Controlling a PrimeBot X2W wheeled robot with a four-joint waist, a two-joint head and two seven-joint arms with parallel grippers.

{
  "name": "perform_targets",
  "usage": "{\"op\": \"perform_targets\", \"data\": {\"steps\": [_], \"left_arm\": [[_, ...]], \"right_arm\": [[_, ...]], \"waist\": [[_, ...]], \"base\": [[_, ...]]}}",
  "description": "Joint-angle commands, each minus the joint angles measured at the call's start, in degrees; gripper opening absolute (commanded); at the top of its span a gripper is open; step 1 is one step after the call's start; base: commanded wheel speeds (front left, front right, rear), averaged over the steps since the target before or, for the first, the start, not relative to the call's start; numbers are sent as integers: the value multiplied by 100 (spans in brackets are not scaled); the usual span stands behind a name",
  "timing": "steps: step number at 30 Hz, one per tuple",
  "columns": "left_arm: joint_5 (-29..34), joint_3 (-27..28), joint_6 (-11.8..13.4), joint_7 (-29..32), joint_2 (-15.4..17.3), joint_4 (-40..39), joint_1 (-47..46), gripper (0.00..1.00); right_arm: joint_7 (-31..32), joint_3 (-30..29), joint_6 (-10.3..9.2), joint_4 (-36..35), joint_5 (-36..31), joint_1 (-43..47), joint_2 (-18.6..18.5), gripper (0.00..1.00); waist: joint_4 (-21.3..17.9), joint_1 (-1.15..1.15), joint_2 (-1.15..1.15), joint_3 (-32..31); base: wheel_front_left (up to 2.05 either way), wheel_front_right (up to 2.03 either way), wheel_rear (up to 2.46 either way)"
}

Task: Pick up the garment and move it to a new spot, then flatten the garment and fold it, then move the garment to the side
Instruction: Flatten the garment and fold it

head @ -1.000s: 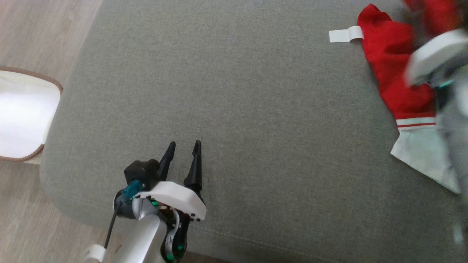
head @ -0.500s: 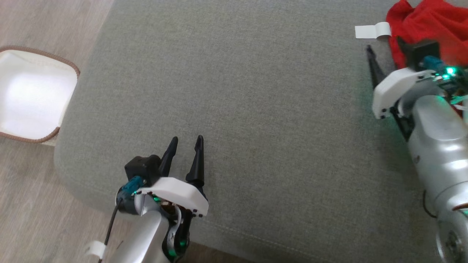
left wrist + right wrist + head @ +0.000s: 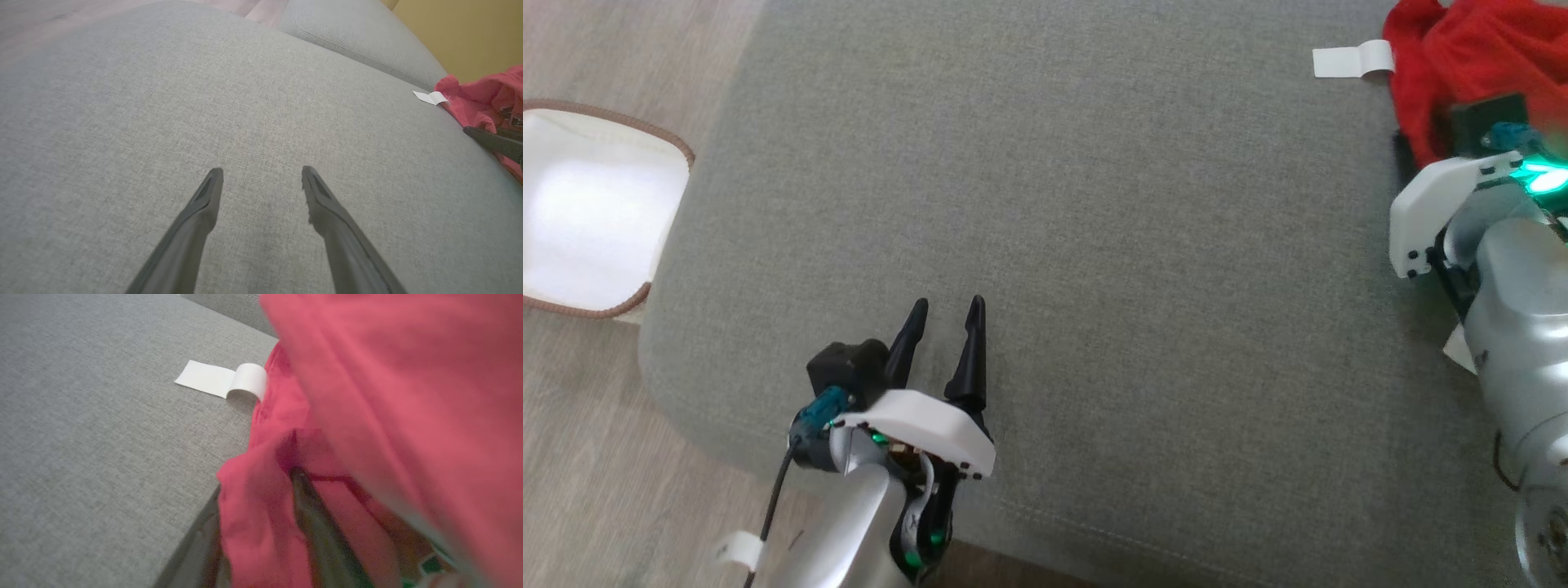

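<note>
Garment [image 3: 1470, 57] lies bunched in a red heap at the far right corner of the grey sofa cushion [image 3: 1094, 204], and we see it again as a crumpled pink-red mass at the right edge of the left wrist view [image 3: 482, 98]. A small white label [image 3: 1347, 61] sticks out from its left side and lies flat on the cushion, curled where it meets the cloth.

Our right fingers [image 3: 318, 522] are buried in the garment. In the right wrist view one dark finger runs up under a fold of red mesh, with more cloth draped over it from the right and bunched just to its left. The label [image 3: 216, 379] lies beyond, on bare cushion. These fingers are half open and closing, not yet clenched on the cloth. From the left wrist view one of them [image 3: 490, 141] shows as a dark bar touching the near edge of the heap. Our right arm [image 3: 1511, 327] reaches in from the near right.

Our left fingers [image 3: 969, 351] are released, spread apart with bare cushion between the tips, over the near left part of the cushion and well apart from the garment. They grasp nothing [image 3: 327, 212].

On the wooden floor [image 3: 572, 490] to the left sits a white container with a brown rim [image 3: 645, 135].
</note>
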Motion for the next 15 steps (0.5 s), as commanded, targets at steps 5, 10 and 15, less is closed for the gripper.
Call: {"op": "perform_targets", "data": {"steps": [5,10,15], "left_arm": [[-38,235,25,-31,52,-155,-150,100],[20,360,9,-31,52,-108,-18,100],[93,446,-16,-31,52,-107,45,100]], "right_arm": [[-253,118,37,-140,-70,156,321,0],[-783,399,37,-80,133,257,662,0],[-1038,763,37,-83,557,347,882,0]], "waist": [[29,0,0,-114],[-73,0,0,-326],[-232,0,0,-485]], "base": [[0,0,0],[0,0,0],[0,0,0]]}}
